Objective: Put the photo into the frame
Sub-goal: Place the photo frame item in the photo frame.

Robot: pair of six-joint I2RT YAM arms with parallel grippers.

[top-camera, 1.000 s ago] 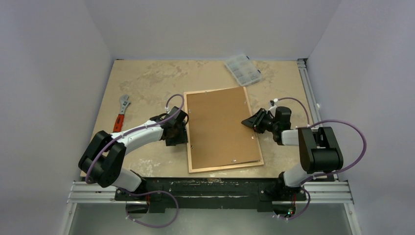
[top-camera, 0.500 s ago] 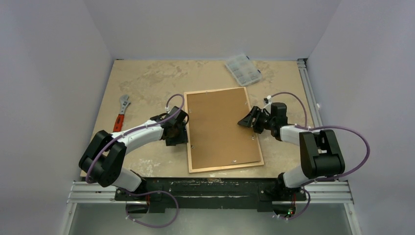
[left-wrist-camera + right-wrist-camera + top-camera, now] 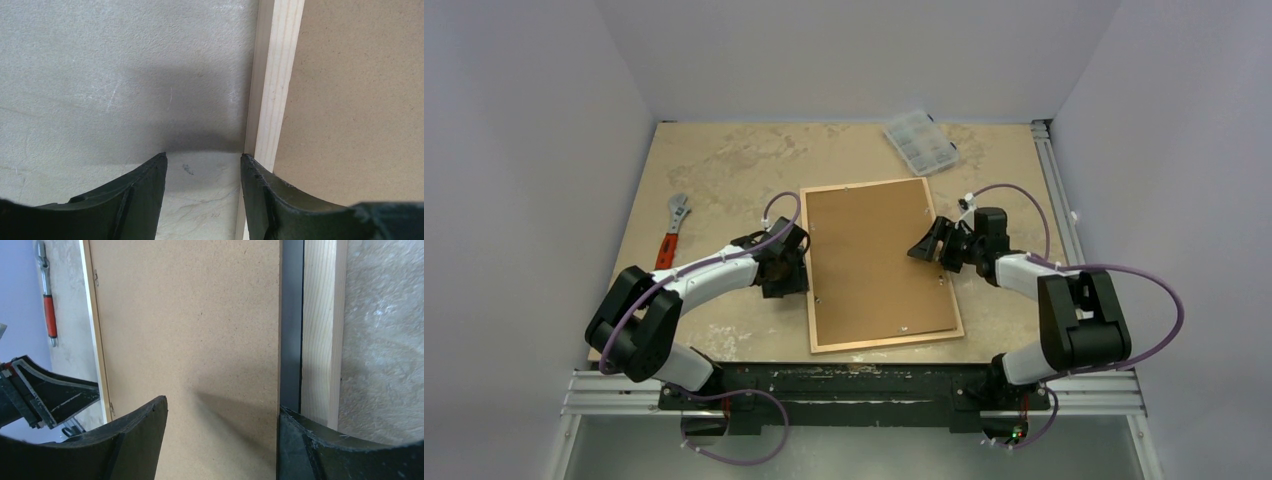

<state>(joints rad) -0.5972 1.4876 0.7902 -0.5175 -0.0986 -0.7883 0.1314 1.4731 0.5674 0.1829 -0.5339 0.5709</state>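
Note:
The frame (image 3: 864, 185) of light wood lies face down at the table's middle. The brown backing board (image 3: 879, 262) lies in it. The photo is hidden. My left gripper (image 3: 798, 274) is open and low at the frame's left rail (image 3: 272, 90), its right fingertip (image 3: 248, 162) against the rail and bare table between the jaws (image 3: 204, 159). My right gripper (image 3: 921, 252) is open over the board's right edge (image 3: 222, 410). A dark gap (image 3: 291, 315) shows between the board (image 3: 190, 330) and the right rail (image 3: 320, 330).
A red-handled wrench (image 3: 672, 230) lies left of the left arm. A clear organiser box (image 3: 920, 142) stands at the back beyond the frame's far right corner. A metal rail (image 3: 1054, 190) runs along the table's right edge. Walls close in on three sides.
My right gripper has barely moved and is still over the backing board's right edge. The left arm, frame and board have not moved.

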